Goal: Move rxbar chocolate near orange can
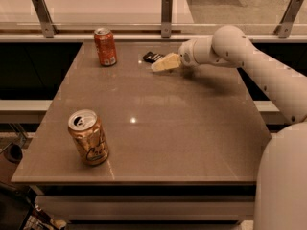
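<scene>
The rxbar chocolate (152,57), a small flat black-wrapped bar, lies at the far middle of the brown table (158,109). The gripper (161,64), with pale cream fingers, reaches in from the right and hovers just right of and in front of the bar, its tips close to the bar's near edge. The orange can (88,137), golden-orange with dark script and a silver top, stands upright at the near left of the table, far from the bar and the gripper.
A slimmer red-orange can (105,46) stands upright at the far left, left of the bar. A glass rail with metal posts (166,9) runs behind the table. The white arm (249,61) crosses the right side.
</scene>
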Controlling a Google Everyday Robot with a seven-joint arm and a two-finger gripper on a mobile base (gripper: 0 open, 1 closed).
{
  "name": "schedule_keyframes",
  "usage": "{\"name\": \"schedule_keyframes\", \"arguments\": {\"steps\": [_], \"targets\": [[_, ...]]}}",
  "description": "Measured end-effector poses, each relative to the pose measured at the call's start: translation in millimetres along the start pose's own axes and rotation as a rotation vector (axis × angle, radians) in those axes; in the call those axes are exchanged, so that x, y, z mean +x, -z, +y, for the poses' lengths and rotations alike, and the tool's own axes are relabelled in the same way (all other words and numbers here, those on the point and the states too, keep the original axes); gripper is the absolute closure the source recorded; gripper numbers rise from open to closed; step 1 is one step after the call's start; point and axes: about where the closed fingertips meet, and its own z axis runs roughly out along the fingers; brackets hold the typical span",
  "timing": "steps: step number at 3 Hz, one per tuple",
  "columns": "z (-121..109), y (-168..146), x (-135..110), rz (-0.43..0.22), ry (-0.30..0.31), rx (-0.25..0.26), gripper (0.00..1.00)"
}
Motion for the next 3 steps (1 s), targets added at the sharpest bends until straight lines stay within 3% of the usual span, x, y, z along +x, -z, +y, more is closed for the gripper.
{"name": "schedule_keyframes", "arguments": {"steps": [1, 3], "targets": [[-1.7, 0.5, 10.4, 0.036, -0.017, -0.003, 0.00], [3.4, -1.4, 19.7, 0.061, -0.027, -0.014, 0.41]]}}
